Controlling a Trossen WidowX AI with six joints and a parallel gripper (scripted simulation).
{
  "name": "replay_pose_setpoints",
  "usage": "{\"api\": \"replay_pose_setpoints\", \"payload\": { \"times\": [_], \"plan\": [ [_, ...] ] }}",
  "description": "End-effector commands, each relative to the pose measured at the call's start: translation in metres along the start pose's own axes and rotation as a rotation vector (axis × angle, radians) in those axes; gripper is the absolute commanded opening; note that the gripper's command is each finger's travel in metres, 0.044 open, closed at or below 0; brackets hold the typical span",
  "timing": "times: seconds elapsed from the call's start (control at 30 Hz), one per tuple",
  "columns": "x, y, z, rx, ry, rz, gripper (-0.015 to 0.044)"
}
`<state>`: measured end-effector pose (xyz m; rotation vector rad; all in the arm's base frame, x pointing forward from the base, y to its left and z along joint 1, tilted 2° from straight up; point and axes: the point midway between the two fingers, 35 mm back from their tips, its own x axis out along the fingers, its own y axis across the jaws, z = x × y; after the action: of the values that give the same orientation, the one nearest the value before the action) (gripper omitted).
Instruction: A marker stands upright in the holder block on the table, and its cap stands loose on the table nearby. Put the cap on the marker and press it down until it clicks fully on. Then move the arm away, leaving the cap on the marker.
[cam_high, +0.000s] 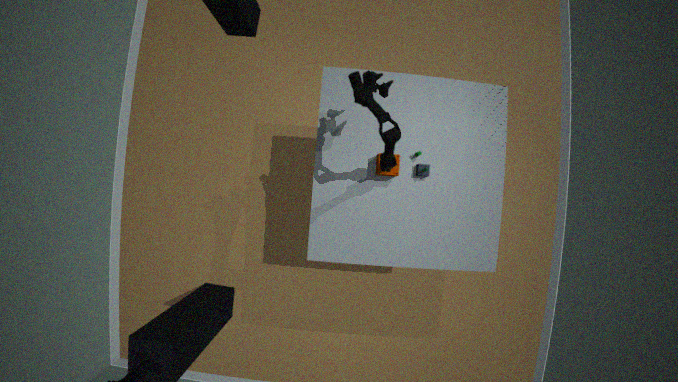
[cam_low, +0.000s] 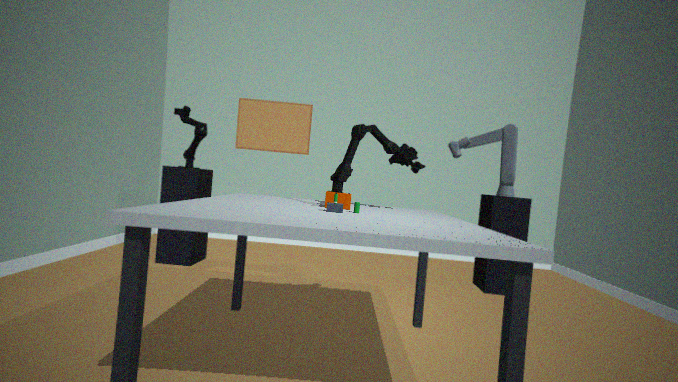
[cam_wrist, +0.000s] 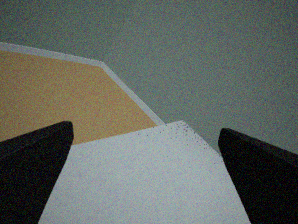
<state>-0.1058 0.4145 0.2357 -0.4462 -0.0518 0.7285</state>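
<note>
The grey holder block (cam_high: 426, 173) (cam_low: 334, 208) sits on the table, in front of the orange base in the exterior view. The marker (cam_low: 336, 198) stands upright in it, its green upper part showing with no cap visible on it. The green cap (cam_high: 418, 154) (cam_low: 356, 207) stands on the table a short way from the block, to its right in the exterior view. My gripper (cam_high: 388, 78) (cam_low: 420, 166) (cam_wrist: 148, 133) is open and empty, raised high above the table and well away from cap and block. Neither marker, block nor cap shows in the wrist view.
The orange base block (cam_high: 380, 170) (cam_low: 345, 201) under my arm stands close behind the holder block in the exterior view. The white table (cam_high: 400, 225) (cam_low: 240, 215) (cam_wrist: 145, 185) has its edge and corner in the wrist view. Other arms stand on dark pedestals beyond the table.
</note>
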Motion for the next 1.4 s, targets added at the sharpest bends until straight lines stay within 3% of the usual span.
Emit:
{"api": "replay_pose_setpoints", "payload": {
  "times": [0.0, 0.17, 0.43, 0.67, 0.87, 1.07, 1.27, 1.37],
  "plan": [
    [0.001, -0.001, 0.000, 0.004, 0.003, 0.000, 0.0374],
    [0.043, -0.021, -0.014, 0.132, 0.093, 0.005, 0.0243],
    [0.139, -0.102, -0.090, 0.386, 0.402, -0.120, 0.0236],
    [0.173, -0.191, -0.173, 0.690, 0.692, -0.325, 0.0236],
    [0.162, -0.262, -0.240, 1.015, 0.899, -0.570, 0.0236],
    [0.126, -0.306, -0.292, 1.423, 1.108, -0.863, 0.0236],
    [0.075, -0.333, -0.323, 1.902, 1.265, -1.241, 0.0236],
    [0.065, -0.334, -0.325, 1.959, 1.278, -1.288, 0.0236]
  ]
}}
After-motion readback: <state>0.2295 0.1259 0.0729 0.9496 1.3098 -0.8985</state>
